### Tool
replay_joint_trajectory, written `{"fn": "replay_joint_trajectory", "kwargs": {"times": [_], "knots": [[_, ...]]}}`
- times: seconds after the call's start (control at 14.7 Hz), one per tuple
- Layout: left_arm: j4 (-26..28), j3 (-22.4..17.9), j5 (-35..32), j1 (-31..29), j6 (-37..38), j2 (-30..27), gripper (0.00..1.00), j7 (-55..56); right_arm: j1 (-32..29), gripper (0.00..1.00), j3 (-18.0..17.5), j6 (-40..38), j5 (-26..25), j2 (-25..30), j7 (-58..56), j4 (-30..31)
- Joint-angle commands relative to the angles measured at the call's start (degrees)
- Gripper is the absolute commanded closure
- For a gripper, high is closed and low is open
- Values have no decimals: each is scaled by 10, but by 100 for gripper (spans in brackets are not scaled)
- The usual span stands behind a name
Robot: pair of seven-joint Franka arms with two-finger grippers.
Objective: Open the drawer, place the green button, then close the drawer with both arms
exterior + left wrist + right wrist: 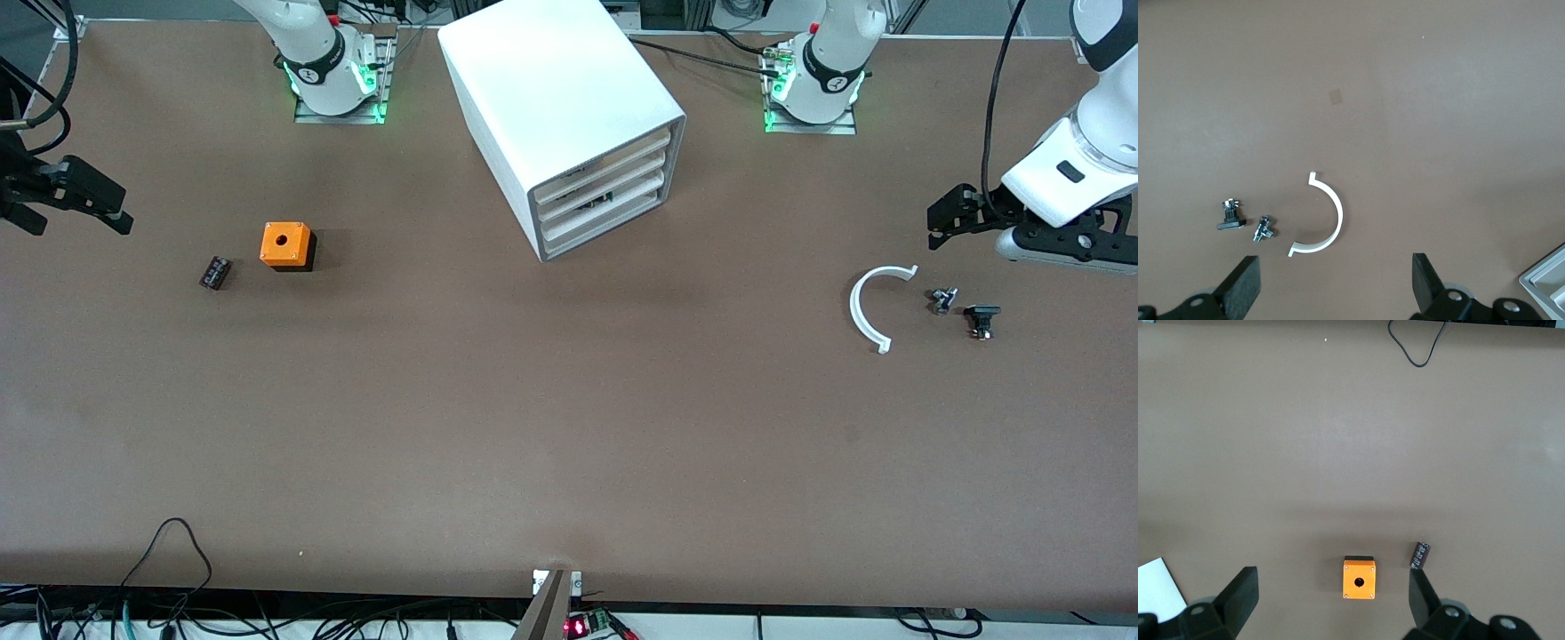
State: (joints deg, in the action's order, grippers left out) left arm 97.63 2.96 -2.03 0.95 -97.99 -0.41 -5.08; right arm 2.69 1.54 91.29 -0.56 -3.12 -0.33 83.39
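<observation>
Drawer [603, 216] shut. Both end effectors, left [1336, 287] and right [1333, 603], released, over tabletop [569, 427]. Hook drawer lip squarely, pull straight.

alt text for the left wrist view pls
The open left gripper hangs over bare brown table, above a white half-ring and two small dark parts beside it. A cabinet corner shows at the edge.
</observation>
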Motion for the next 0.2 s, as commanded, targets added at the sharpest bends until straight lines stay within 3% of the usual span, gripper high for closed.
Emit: {"fn": "replay_joint_trajectory", "kwargs": {"times": [0.0,0.14], "knots": [[5,-2,11,7,10,-7,0,0,0,0,0,2,-1,7,0,-6],[4,-1,11,8,12,-7,0,1,0,0,0,-2,-1,7,-2,-8]]}}
